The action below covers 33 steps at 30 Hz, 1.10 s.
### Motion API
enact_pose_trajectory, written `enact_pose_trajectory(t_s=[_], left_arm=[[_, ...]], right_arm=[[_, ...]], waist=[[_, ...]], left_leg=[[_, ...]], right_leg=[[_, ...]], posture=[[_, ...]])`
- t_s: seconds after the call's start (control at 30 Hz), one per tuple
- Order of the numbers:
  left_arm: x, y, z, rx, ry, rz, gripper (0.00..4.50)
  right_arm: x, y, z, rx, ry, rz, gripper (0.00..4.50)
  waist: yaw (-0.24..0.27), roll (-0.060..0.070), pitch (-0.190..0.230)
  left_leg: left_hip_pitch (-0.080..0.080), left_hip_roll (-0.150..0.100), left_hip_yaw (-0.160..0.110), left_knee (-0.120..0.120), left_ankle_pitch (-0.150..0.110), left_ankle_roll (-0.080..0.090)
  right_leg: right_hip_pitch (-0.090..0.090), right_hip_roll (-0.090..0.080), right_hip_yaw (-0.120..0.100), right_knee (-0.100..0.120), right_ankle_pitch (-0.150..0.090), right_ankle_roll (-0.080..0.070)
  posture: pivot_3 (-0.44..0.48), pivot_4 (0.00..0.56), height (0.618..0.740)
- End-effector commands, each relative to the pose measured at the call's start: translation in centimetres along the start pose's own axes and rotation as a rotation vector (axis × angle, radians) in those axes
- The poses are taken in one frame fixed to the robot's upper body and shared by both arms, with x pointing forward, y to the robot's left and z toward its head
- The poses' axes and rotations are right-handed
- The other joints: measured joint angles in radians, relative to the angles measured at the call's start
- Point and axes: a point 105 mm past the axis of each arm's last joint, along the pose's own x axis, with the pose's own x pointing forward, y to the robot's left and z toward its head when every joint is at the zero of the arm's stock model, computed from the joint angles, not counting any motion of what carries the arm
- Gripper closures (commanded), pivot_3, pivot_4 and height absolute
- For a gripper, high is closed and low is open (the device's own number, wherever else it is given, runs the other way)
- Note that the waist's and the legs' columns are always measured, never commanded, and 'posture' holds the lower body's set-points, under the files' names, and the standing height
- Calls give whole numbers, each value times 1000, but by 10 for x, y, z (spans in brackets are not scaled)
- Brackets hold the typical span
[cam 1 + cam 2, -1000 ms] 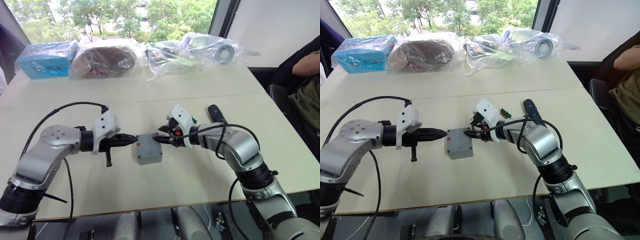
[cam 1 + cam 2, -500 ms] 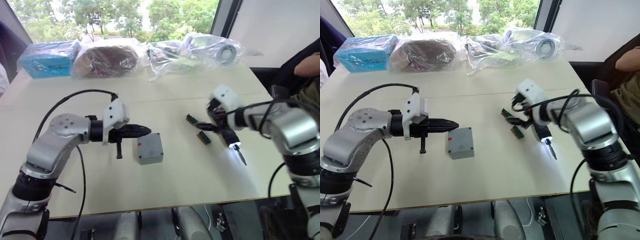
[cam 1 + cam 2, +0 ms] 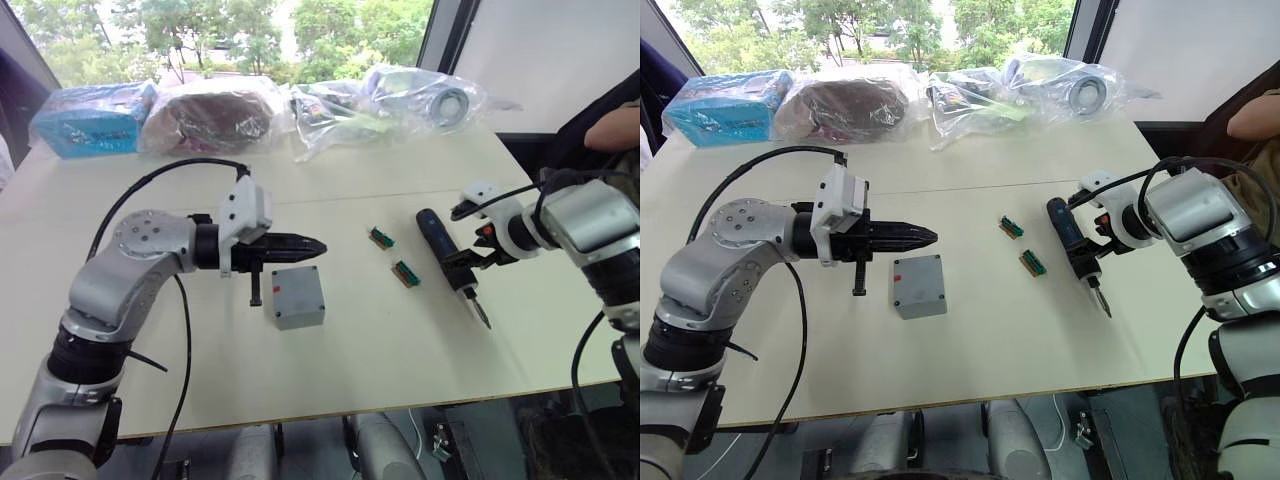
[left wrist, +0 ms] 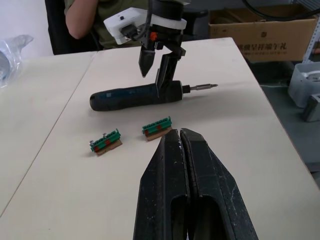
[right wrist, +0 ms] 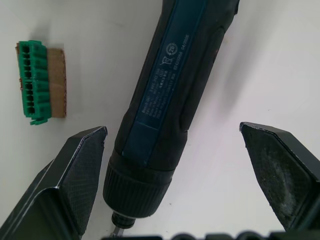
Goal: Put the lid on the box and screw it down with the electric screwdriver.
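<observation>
Screwdriver (image 3: 1072, 238) lies flat on the table (image 3: 970, 370), between the spread fingers of the right gripper (image 3: 1092, 262), which hovers over its bit end. Box (image 3: 918, 285) sits just beneath the closed left gripper (image 3: 930, 236).

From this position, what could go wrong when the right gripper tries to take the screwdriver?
The electric screwdriver is round and lies flat on the table, so it may roll when one finger of the open right gripper touches it first. A connector block lies close beside it and might get pushed. The left gripper, shut, hovers near the box.
</observation>
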Motion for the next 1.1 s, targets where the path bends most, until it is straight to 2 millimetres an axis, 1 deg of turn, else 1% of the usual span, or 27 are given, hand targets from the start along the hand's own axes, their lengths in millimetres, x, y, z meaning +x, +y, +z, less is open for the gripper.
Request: enact_pose_trajectory(t_s=[0.03,0.1,0.23,0.3,0.33,0.37,0.4,0.47,0.5,0.53,0.6,0.67,0.73,0.77,0.8,0.83,0.87,0.93,0.97,1.03,1.1], left_arm=[[-1,-3,8,46,-14,7,4500],[-2,-4,8,44,-15,17,4500],[-4,-5,7,42,-8,31,4500],[-4,-5,7,41,-4,38,4500],[-5,-6,7,39,-2,42,4500],[-5,-6,7,38,-1,45,4500],[-6,-5,6,36,1,50,4500],[-8,-5,5,29,10,62,4500],[-10,-4,4,21,16,72,4500],[-12,-3,3,15,20,79,4500],[-20,-2,-5,-2,55,101,4500],[-27,-2,-13,-14,92,112,4500],[-35,-4,-26,-48,143,123,4500],[-39,-4,-32,-63,161,126,4500],[-41,-5,-37,-76,171,129,4500],[-42,-4,-39,-82,176,131,4500],[-42,-4,-42,-97,177,132,4500],[-44,-5,-46,-117,181,128,4500],[-44,-6,-49,-129,184,120,4500],[-44,-6,-52,-144,190,113,4500],[-44,-9,-58,-159,211,105,4500]], right_arm=[[2,-5,3,17,24,-15,28],[12,-3,1,17,58,-3,28],[22,4,0,-5,98,28,28],[26,7,2,-18,101,38,537],[26,8,3,-18,99,40,703],[26,8,4,-18,98,42,1123],[25,9,6,-17,92,45,1337],[21,8,11,-12,72,42,2145],[18,6,15,-4,51,35,2450],[15,4,18,1,37,30,2607],[1,5,36,1,-49,31,2614],[-10,10,50,-18,-121,44,2614],[-35,40,83,-49,-329,183,2614],[-50,56,99,-82,-461,253,2614],[-65,72,113,-127,-605,311,2614],[-74,80,119,-150,-696,335,2614],[-85,91,126,-181,-813,361,2614],[-97,105,131,-195,-961,384,2614],[-104,112,134,-174,-1053,393,2614],[-110,120,137,-105,-1163,410,2614],[-120,145,135,-92,-1367,468,2614]], waist=[[1,0,0],[1,0,0],[1,0,0],[0,0,0],[-1,0,0],[-1,0,0],[-1,0,0],[-1,0,0],[-1,0,0],[-2,0,0],[-4,1,0],[-3,2,1],[-3,3,2],[-4,3,2],[-7,3,2],[-8,3,2],[-6,3,2],[3,2,1],[9,2,1],[16,1,1],[20,1,0]], left_leg=[[0,0,0,0,0,0],[0,0,0,0,0,0],[0,0,0,0,0,0],[0,0,0,0,0,0],[0,0,0,0,0,0],[0,0,0,0,0,0],[0,0,0,0,0,0],[0,0,-1,0,0,0],[0,0,-1,0,0,0],[0,0,-1,0,0,0],[0,0,0,0,0,0],[0,0,0,0,0,0],[-1,0,0,-1,0,0],[-2,0,0,-1,0,0],[-1,1,0,-1,0,0],[-1,1,0,-1,0,0],[-1,2,-1,-2,0,0],[-1,2,-3,-3,0,0],[-1,2,-5,-2,0,0],[-2,1,-6,-2,0,0],[-3,0,-4,-1,0,0]], right_leg=[[0,0,0,0,0,0],[0,0,0,0,0,0],[0,0,0,0,0,0],[0,0,0,0,0,0],[0,0,0,0,0,0],[0,0,0,0,0,0],[0,0,0,0,0,0],[0,0,0,1,0,0],[0,0,0,1,0,0],[0,0,0,1,0,0],[0,0,0,1,0,0],[-1,0,0,1,0,0],[-3,0,0,2,0,0],[-4,0,0,2,0,0],[-4,0,0,3,0,0],[-5,1,0,3,0,0],[-5,2,-1,3,0,0],[-4,2,-3,4,0,0],[-3,2,-4,4,0,0],[-1,1,-6,3,0,0],[0,-1,-5,1,0,0]], posture=[[0,150,740],[0,150,740],[0,150,740],[0,150,740],[0,150,740],[0,150,740],[0,150,740],[0,150,740],[0,150,740],[0,150,740],[0,150,740],[0,150,740],[0,150,740],[0,150,740],[0,150,740],[0,150,740],[0,150,740],[0,150,740],[0,150,740],[0,150,740],[0,150,740]])
